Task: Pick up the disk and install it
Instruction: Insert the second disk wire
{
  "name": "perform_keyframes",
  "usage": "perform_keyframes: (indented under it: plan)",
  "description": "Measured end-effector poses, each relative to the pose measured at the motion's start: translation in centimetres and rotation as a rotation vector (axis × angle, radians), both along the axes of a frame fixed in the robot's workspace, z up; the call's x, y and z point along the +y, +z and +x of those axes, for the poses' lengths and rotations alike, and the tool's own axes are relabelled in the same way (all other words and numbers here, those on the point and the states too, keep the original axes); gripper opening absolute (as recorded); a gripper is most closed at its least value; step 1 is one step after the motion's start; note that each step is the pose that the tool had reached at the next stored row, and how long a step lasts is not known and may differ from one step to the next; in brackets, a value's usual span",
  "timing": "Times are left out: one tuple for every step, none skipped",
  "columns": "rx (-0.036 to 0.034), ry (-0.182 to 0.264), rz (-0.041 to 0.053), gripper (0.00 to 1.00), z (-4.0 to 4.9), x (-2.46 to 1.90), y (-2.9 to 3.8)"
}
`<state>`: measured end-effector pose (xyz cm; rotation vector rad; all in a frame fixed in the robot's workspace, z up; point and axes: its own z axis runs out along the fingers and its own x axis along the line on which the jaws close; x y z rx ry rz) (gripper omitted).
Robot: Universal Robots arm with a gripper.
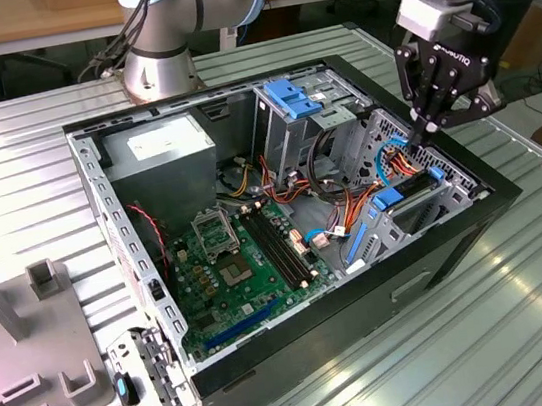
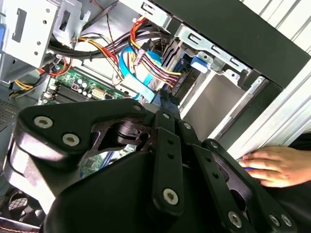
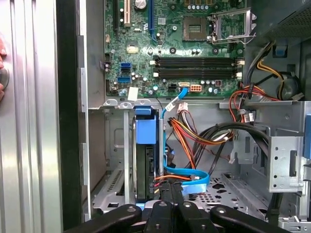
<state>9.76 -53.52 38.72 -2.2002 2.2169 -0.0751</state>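
Observation:
The disk [image 1: 406,192] sits edge-up in the drive bay at the front corner of the open computer case [image 1: 456,227], on the exterior view's right, with blue rail ends at both ends. In the first wrist view, the disk [image 3: 146,167] is a dark slab under a blue rail tab [image 3: 146,127], inside the metal bay. My gripper [image 1: 421,133] hangs just above the bay's rear end, fingers pressed together with nothing between them. In both wrist views, the shut gripper [image 3: 170,191] [image 2: 165,102] points at the blue data cable [image 3: 187,174] beside the disk.
A grey power-supply box [image 1: 159,158], a metal drive cage with a blue top [image 1: 292,99] and the green motherboard [image 1: 233,259] are inside the case. Loose coloured cables [image 1: 350,192] crowd the space beside the bay. A person's hand [image 2: 277,165] rests on the ribbed table outside the case.

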Motion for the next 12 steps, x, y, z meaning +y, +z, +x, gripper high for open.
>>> perform_keyframes:
  plan:
    - [0.0000, 0.000, 0.0001, 0.11, -0.01, 0.04, -0.07]
    - [0.0001, 0.000, -0.0001, 0.11, 0.00, 0.05, -0.15]
    - [0.0000, 0.000, -0.0002, 0.17, 0.00, 0.05, -0.24]
    - [0.0001, 0.000, -0.0001, 0.17, 0.00, 0.05, -0.38]
    - [0.0000, 0.000, -0.0001, 0.24, 0.00, 0.05, -0.49]
    - [0.0001, 0.000, -0.0004, 0.30, 0.00, 0.07, -0.60]
    - [0.0001, 0.000, -0.0002, 0.36, 0.00, 0.09, -0.64]
    - [0.0000, 0.000, 0.0005, 0.42, 0.00, 0.10, -0.64]
    - [0.0001, 0.000, 0.0024, 0.42, 0.00, 0.10, -0.63]
    - [0.0007, 0.000, 0.0048, 0.48, 0.00, 0.10, -0.56]
    - [0.0021, 0.000, 0.0067, 0.54, 0.00, 0.10, -0.40]
    - [0.0036, 0.000, 0.0084, 0.54, 0.00, 0.10, -0.21]
